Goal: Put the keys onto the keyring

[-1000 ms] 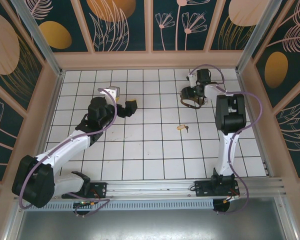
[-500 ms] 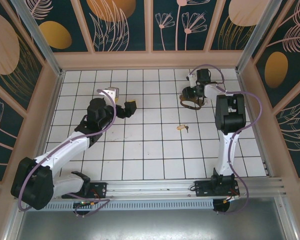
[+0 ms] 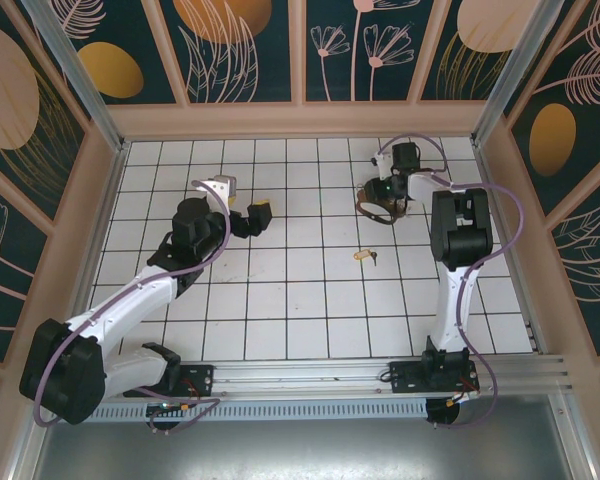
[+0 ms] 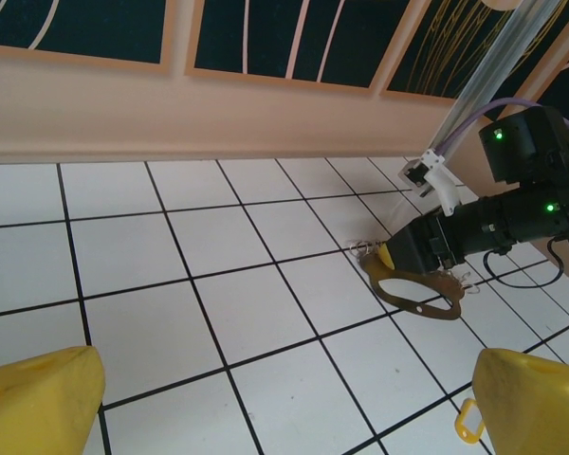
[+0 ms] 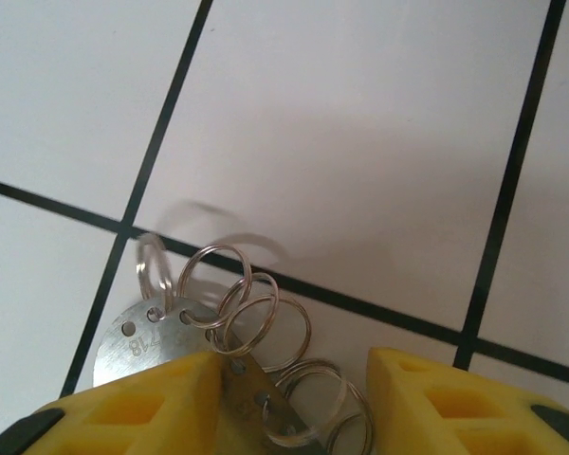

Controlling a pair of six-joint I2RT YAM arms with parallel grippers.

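You're looking into a robot test cell: a white grid-tiled tabletop point(image 3: 310, 300) boxed by leaf-patterned wall panels point(image 3: 365, 50) on aluminium posts point(image 3: 75, 70), with the left arm point(image 3: 130, 295) and right arm point(image 3: 455, 260) bolted to a metal rail point(image 3: 310, 378) at its near edge.

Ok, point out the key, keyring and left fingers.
key point(image 3: 362, 256): top view, its gold part.
keyring point(image 5: 136, 343): right wrist view, its round silver tag.
left fingers point(image 4: 38, 403): left wrist view, the left yellow finger.

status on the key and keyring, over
Left gripper open, empty. Right gripper straddling keyring, grip unclear. Key loose on tiles, apart from both.
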